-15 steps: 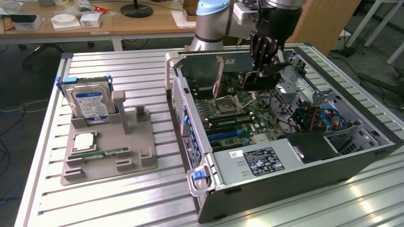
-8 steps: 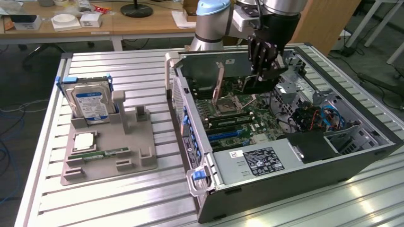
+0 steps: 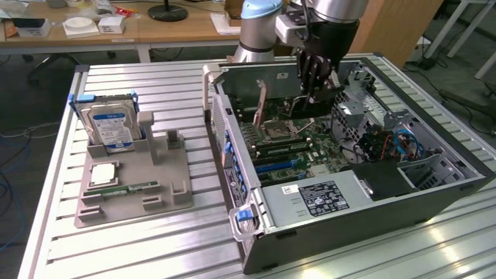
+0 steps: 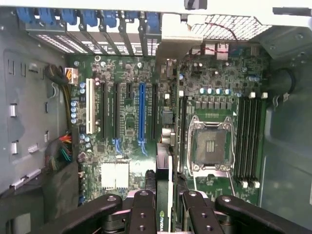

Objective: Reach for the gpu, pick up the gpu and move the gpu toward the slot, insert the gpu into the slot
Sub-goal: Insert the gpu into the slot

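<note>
1. I am the gripper at the end of the arm, reaching down into the open computer case from above.
2. My fingers are closed on the gpu, one on each flat face, with the card's thin edge running out between them.
3. In the exterior view the gpu stands upright inside the case, near the case's back wall, with its brownish edge towards the exterior view's left.
4. The wrist view has the card edge-on over the green motherboard, and a small logo on the card sits right between my fingers.
5. The pale metal bracket at the card's far end is clear of the row of openings in the case's back wall.
6. The card runs parallel to the long slots on the board. It sits just beside the blue slot, between that and the square processor socket.
7. I cannot tell whether the card's lower edge touches a slot or hangs above the board.
8. The case lies on its side on a ribbed metal table.
9. Well apart from me, towards the exterior view's left, a grey holder stands on the table.
10. In the holder a blue-labelled hard drive stands upright, and a green memory stick lies flat nearer the front.
</note>
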You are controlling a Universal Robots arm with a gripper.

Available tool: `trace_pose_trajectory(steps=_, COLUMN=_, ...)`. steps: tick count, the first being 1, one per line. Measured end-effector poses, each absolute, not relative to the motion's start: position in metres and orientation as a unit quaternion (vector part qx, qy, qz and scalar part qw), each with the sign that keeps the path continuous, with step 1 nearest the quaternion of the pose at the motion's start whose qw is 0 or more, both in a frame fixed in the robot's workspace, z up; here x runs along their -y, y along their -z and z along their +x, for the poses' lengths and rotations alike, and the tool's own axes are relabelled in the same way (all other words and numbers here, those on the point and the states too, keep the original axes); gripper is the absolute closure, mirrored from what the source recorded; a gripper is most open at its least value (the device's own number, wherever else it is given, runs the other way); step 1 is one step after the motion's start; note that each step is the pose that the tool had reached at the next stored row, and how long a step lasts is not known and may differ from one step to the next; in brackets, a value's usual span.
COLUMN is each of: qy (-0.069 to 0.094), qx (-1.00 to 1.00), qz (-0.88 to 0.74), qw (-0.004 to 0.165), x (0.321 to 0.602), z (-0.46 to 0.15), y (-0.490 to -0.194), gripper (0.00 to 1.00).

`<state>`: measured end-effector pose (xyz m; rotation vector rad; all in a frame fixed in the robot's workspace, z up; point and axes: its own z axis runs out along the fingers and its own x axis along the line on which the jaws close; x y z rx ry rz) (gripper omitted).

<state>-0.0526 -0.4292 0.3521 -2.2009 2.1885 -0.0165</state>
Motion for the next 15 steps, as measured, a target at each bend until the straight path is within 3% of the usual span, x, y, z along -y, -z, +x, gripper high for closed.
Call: trace_pose_trajectory(steps=15, qy=0.005, qx=-0.705, qz=-0.709, qw=0.019, x=0.447, z=-0.064, y=-0.344, gripper=0.74)
